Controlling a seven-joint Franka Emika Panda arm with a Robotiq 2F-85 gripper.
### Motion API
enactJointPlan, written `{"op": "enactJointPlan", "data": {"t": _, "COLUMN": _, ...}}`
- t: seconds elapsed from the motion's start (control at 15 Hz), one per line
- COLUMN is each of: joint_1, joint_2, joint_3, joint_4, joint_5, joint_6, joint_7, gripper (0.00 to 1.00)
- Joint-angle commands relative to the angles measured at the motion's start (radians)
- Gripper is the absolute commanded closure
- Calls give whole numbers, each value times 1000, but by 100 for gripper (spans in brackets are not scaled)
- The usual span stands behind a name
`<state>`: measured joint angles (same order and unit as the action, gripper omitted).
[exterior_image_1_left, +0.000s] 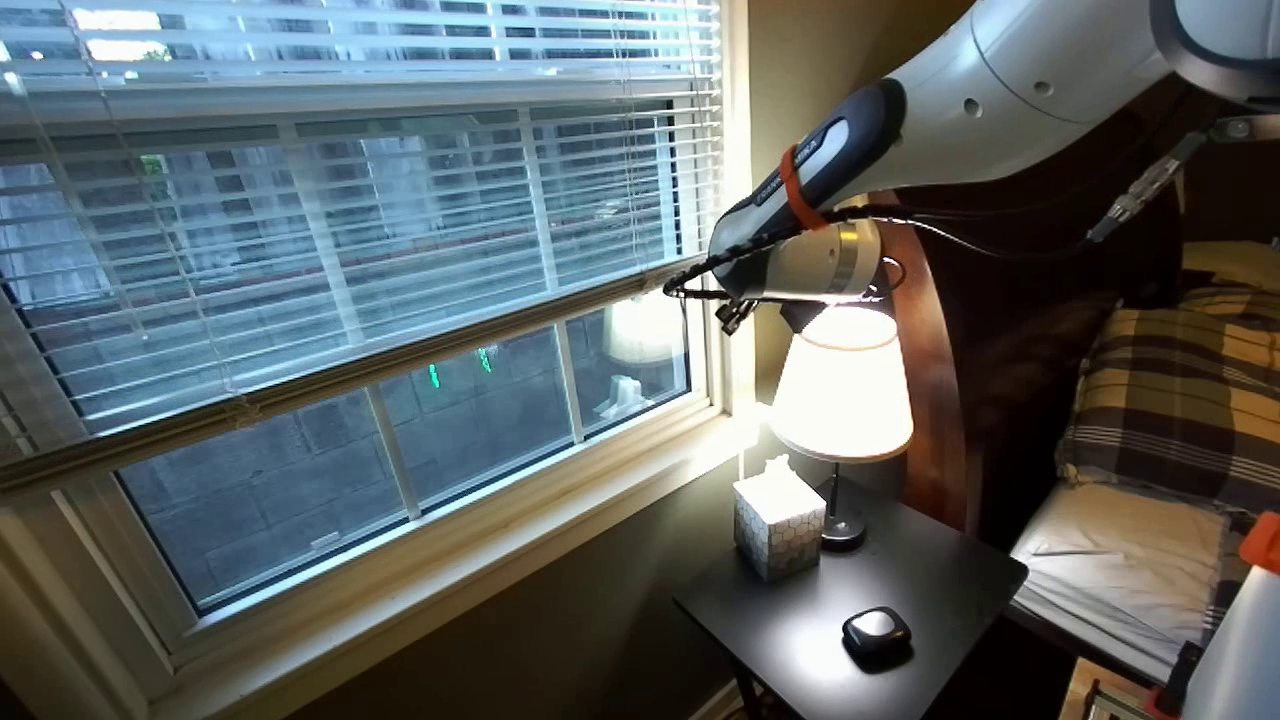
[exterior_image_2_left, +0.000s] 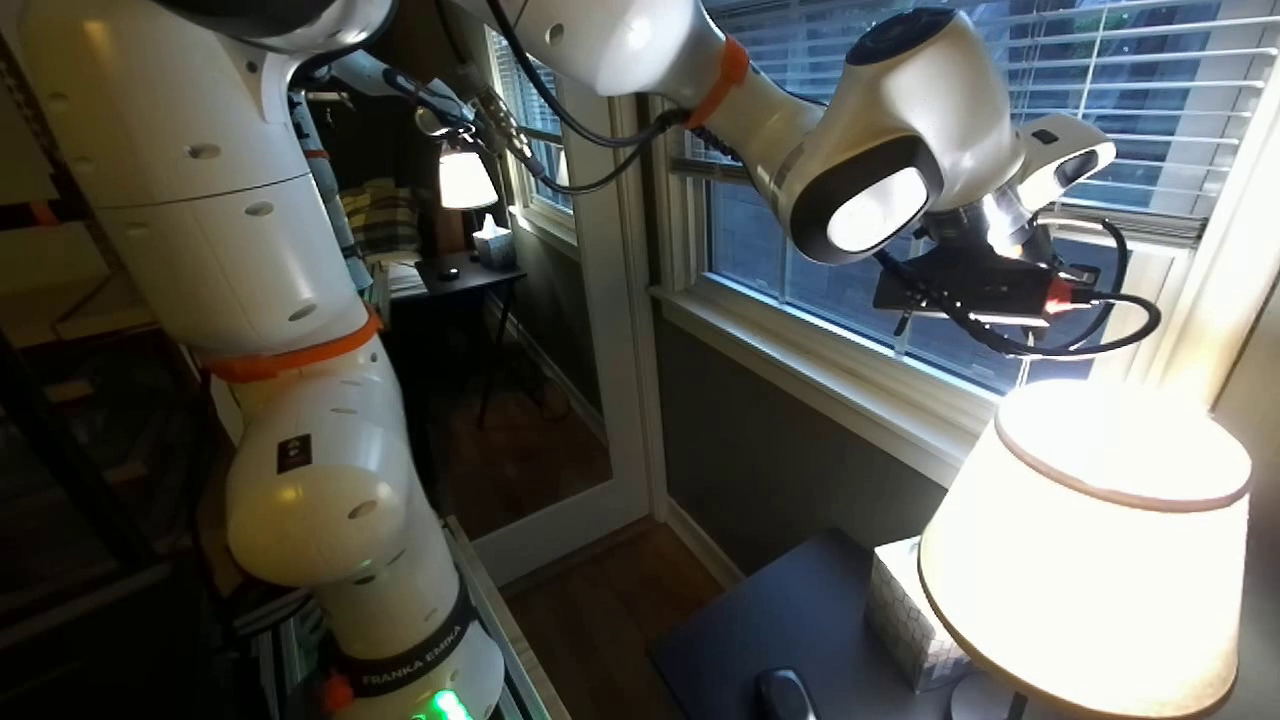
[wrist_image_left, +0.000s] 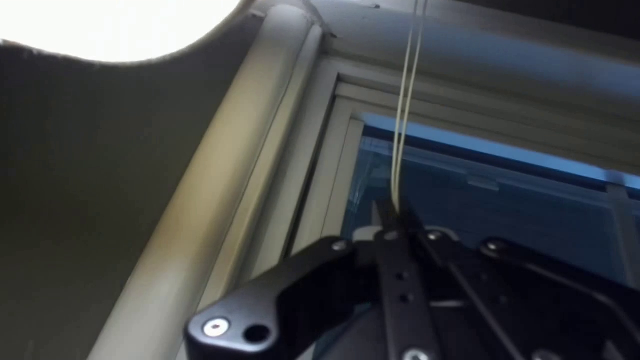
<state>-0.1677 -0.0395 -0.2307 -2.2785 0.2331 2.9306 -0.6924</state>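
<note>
My gripper (wrist_image_left: 396, 212) is shut on a thin pale doubled cord (wrist_image_left: 396, 182), pinched between its dark fingertips in the wrist view. From there the cord runs to the top of that view, past the window frame (wrist_image_left: 325, 165). In an exterior view the gripper's fingers are mostly hidden behind the black wrist mount (exterior_image_2_left: 965, 285), with cables looping round it. The lit lampshade (exterior_image_1_left: 845, 390) stands just below the wrist. Slatted white blinds (exterior_image_1_left: 400, 250) hang partway down the window, their bottom rail (exterior_image_1_left: 330, 380) tilted in the picture.
A dark side table (exterior_image_1_left: 940, 565) carries the lamp, a patterned tissue box (exterior_image_1_left: 780, 530) and a small black rounded object (exterior_image_1_left: 876, 630). The window sill (exterior_image_1_left: 500, 530) runs alongside. A bed (exterior_image_1_left: 1120, 540) stands beyond the table. A mirror (exterior_image_2_left: 520, 420) reflects the room.
</note>
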Motion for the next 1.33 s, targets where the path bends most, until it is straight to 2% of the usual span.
{"op": "enactJointPlan", "data": {"t": 0.0, "joint_1": 6, "joint_2": 48, "joint_3": -3, "joint_4": 6, "joint_5": 41, "joint_6": 108, "joint_7": -65, "gripper": 100}}
{"op": "enactJointPlan", "data": {"t": 0.4, "joint_1": -26, "joint_2": 119, "joint_3": -23, "joint_4": 37, "joint_5": 4, "joint_6": 286, "joint_7": -56, "gripper": 100}}
{"op": "enactJointPlan", "data": {"t": 0.73, "joint_1": -61, "joint_2": 174, "joint_3": -74, "joint_4": 75, "joint_5": -7, "joint_6": 358, "joint_7": -48, "gripper": 100}}
{"op": "enactJointPlan", "data": {"t": 0.8, "joint_1": -90, "joint_2": 181, "joint_3": -85, "joint_4": 78, "joint_5": -138, "joint_6": 367, "joint_7": 68, "gripper": 100}}
{"op": "enactJointPlan", "data": {"t": 1.0, "joint_1": -125, "joint_2": 213, "joint_3": -121, "joint_4": 112, "joint_5": -245, "joint_6": 389, "joint_7": 135, "gripper": 100}}
{"op": "enactJointPlan", "data": {"t": 1.07, "joint_1": -106, "joint_2": 228, "joint_3": -148, "joint_4": 125, "joint_5": -174, "joint_6": 398, "joint_7": 72, "gripper": 100}}
{"op": "enactJointPlan", "data": {"t": 1.27, "joint_1": -114, "joint_2": 253, "joint_3": -189, "joint_4": 153, "joint_5": -174, "joint_6": 386, "joint_7": 83, "gripper": 100}}
